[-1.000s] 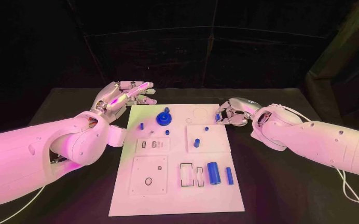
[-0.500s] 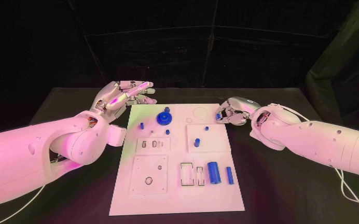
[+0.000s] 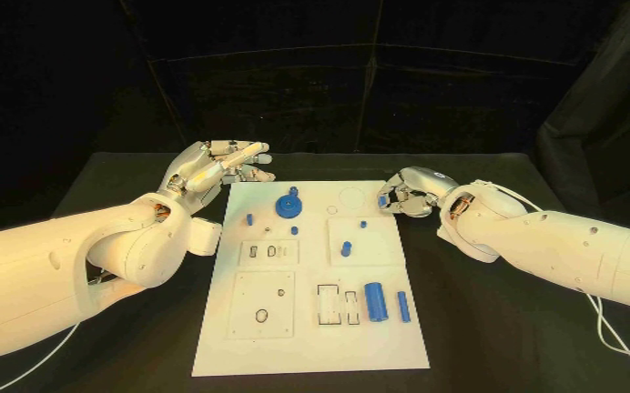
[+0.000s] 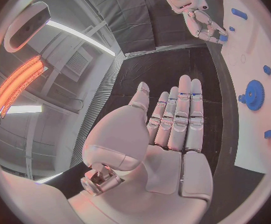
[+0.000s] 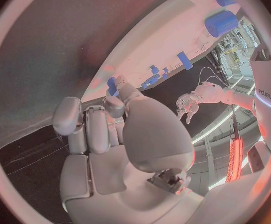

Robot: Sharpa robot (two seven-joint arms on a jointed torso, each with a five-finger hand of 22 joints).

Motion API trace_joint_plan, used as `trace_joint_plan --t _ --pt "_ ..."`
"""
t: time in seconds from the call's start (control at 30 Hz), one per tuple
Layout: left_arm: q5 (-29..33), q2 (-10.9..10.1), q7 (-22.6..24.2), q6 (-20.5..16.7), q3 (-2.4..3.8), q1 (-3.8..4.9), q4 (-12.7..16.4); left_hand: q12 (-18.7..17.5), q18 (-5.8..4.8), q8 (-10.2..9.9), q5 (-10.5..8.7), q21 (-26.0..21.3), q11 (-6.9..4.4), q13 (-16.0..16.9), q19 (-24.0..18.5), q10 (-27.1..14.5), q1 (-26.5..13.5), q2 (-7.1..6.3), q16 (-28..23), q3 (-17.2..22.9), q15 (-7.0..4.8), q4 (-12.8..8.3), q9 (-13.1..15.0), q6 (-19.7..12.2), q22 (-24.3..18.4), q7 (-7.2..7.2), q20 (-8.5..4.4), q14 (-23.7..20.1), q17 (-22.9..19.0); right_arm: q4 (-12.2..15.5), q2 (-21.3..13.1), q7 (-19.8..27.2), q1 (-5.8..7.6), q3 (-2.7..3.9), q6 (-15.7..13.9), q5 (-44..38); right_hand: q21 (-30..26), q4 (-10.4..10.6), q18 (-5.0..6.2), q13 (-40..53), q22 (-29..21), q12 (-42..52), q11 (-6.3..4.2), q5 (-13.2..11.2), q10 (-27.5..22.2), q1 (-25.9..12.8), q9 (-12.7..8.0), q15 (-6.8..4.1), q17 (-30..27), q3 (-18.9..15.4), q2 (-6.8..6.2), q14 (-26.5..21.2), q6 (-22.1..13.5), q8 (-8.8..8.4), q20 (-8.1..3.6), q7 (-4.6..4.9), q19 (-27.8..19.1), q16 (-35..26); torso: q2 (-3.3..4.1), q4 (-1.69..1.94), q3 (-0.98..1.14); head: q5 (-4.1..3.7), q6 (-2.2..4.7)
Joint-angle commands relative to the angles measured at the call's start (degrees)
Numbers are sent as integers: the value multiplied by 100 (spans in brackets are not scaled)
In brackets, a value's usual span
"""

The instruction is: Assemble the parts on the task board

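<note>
The white task board [image 3: 315, 347] lies mid-table with several blue parts on it: a gear [image 3: 288, 205] near the far edge, short pegs [image 3: 345, 249] in the middle, and a thick cylinder [image 3: 374, 302] beside a slim pin [image 3: 403, 307] toward the near right. My right hand [image 3: 410, 191] hovers at the board's far right edge and pinches a small blue part [image 3: 383, 202] between thumb and a fingertip; the right wrist view shows that small blue part [image 5: 112, 84] at the fingertips. My left hand [image 3: 217, 167] sits off the board's far left corner, fingers extended, holding nothing.
Rectangular recessed plates [image 3: 268, 253] and slots [image 3: 336, 306] mark the board. Black table [image 3: 499, 338] surrounds it on all sides. In the left wrist view the gear [image 4: 255, 94] and the right hand [image 4: 204, 25] lie beyond my left hand's straight fingers [image 4: 176, 119].
My right hand has edged slightly toward the far side, still pinching the small blue part. The left hand has stayed where it was.
</note>
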Motion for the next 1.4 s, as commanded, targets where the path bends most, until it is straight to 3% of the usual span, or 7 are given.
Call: trace_joint_plan --t 0.03,0.37,0.67,0.77,1.03,1.2,1.4 --pt "-21 -11 3 71 4 6 14 -19 76 -32 10 -36 20 -9 -10 11 9 49 -38 10 -4 -27 0 -2 -7 53 37 -35 9 78 -10 -53 11 4 -304 32 37 -10 -45 2 9 17 -49 -4 -8 0 61 -54 2 42 78 269 206 63 -34 -123 28 22 -4 -2 3 19 -13" --pt "-4 -34 4 70 4 8 -12 -19 76 -32 10 -36 20 -9 -10 11 9 49 -38 10 -4 -27 0 -2 -7 53 37 -35 9 915 -98 -659 120 15 -423 119 39 22 -48 -9 11 -15 -21 12 -13 -215 35 -35 -4 66 -34 266 123 -28 -30 -85 23 15 -30 15 -21 40 -12" --pt "125 -28 28 68 6 21 -102 -21 76 -33 10 -37 20 -9 -10 12 9 49 -40 11 -4 -29 0 -1 -9 52 37 -36 11 1412 415 -1388 277 17 -344 -213 46 40 -50 -16 23 -30 -11 24 -16 -300 27 -27 1 86 -66 267 105 -60 -23 -74 29 17 -25 47 -36 118 -59" --pt "134 -32 42 66 7 34 -118 -22 76 -34 10 -38 21 -9 -10 13 10 50 -42 12 -3 -30 0 -1 -9 52 37 -36 13 1441 653 -1524 287 16 -200 -425 47 52 -50 -18 25 -36 -7 30 -17 -342 22 -24 -9 99 -76 265 96 -76 -20 -69 30 11 -15 20 -29 213 -88" --pt "141 -16 59 70 7 99 -146 -22 76 -34 10 -38 21 -9 -10 13 10 49 -42 12 -3 -30 0 -1 -9 52 37 -36 13 1282 1320 -1699 280 4 300 -1138 50 66 -51 -28 32 -53 1 27 -28 -386 15 -18 -27 120 -84 261 75 -101 -15 -59 32 -2 -14 20 -29 297 -162" --pt "142 2 64 69 7 118 -159 -23 76 -35 10 -39 20 -9 -10 15 12 48 -44 12 -4 -34 0 0 -11 52 38 -36 15 1206 1548 -1744 242 -91 429 -1367 49 75 -51 -31 30 -58 4 27 -31 -410 14 -15 -21 124 -89 262 74 -107 -13 -57 31 1 -18 13 -11 345 -208" --pt "143 31 62 70 7 124 -174 -23 76 -35 10 -39 20 -9 -10 15 12 48 -44 12 -4 -34 0 0 -11 52 38 -36 15 1107 1744 -1769 180 -144 535 -1521 50 78 -51 -31 31 -60 5 27 -32 -420 14 -14 -20 126 -92 262 74 -110 -12 -56 31 2 -16 14 -8 387 -228"
